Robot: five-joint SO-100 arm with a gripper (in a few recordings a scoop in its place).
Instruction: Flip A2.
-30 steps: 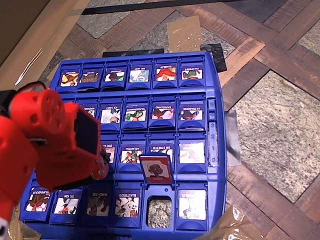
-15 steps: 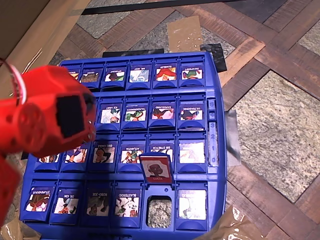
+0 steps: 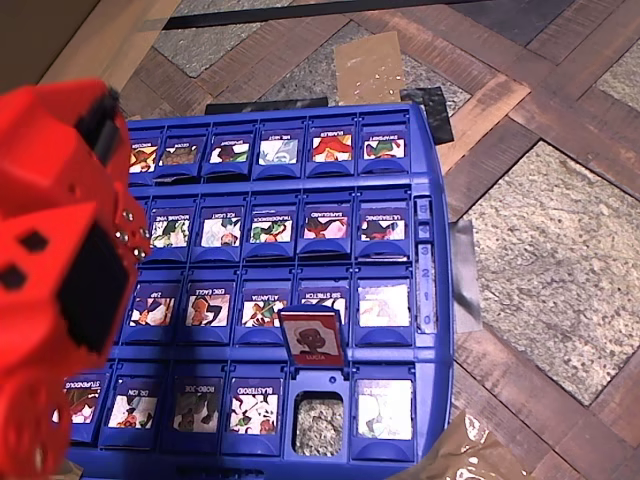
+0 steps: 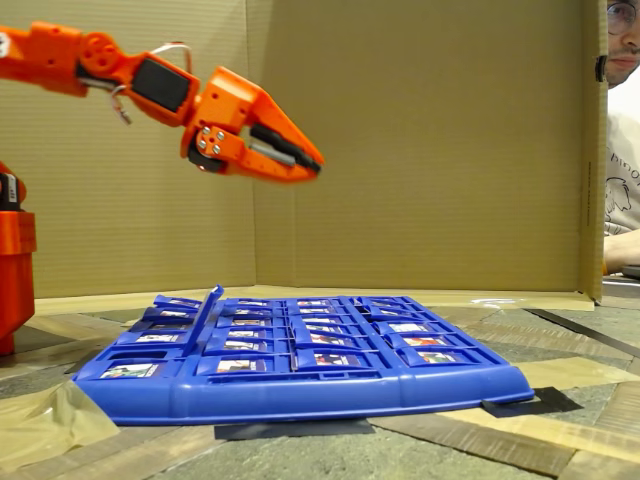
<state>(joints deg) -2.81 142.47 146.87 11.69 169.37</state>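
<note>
Your pincer [image 4: 312, 165] hangs high above the blue game board [image 3: 432, 300], over the board's left part in the fixed view, with nothing in it. Its two fingers come to a point and look pressed together at the tips. The orange arm [image 4: 165, 85] reaches in from the left of the board there; in the overhead view the arm [image 3: 60, 260] is a large blurred red shape covering the board's left edge.

The ROBO tile [image 3: 196, 408] lies flat in the board's bottom row in the overhead view, third slot from the left. Its label side with the colourful character faces up. It sits just left of the BLASTEROID tile [image 3: 254, 408], and two slots left of the one empty slot [image 3: 319, 420] in that row.

The tile you are after, a red one [image 3: 313, 338], stands upright on the board, just above the empty slot, showing a dark-haired face. In the fixed view it shows as a raised blue flap [image 4: 210, 308] near the board's left side.

A cardboard wall [image 4: 430, 140] stands behind the board, and a person [image 4: 622, 200] sits at the right edge beyond the board.
</note>
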